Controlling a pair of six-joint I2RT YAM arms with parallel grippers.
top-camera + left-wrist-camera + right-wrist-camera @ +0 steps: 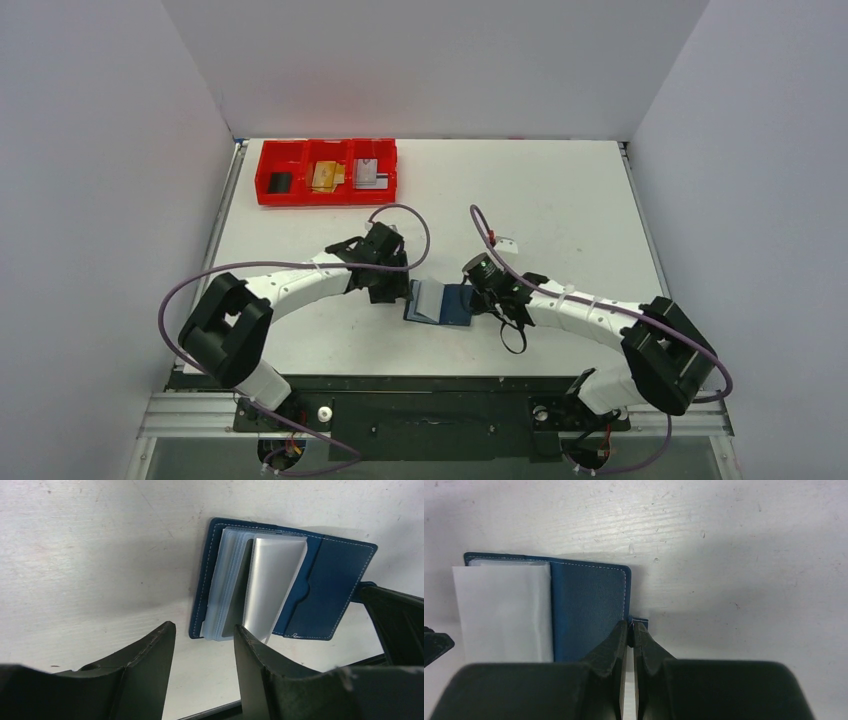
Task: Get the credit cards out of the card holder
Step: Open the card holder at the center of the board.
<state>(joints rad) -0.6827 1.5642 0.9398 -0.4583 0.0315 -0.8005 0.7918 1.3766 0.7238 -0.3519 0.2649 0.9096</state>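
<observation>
At the far left of the table (560, 200), a red tray (330, 199) is holding the black card (280, 182), the tan-gold card (325, 176) and the silvery-grey card (368, 174), one per compartment. Nearer the middle, the left gripper (205, 630) is hovering at the card holder's (330, 585) left edge, jaws partly apart with nothing between them. The card holder is lying open on the table, its clear sleeves (227, 580) fanning up. On its right, the right gripper (631, 625) is pinching the strap tab (640, 620), jaws closed.

The left arm (290, 283) and right arm (590, 315) were built of white links and bulky black joints. Purple cables (399, 206) were looped along both. Matte black fingers (150, 665) were fitted.
</observation>
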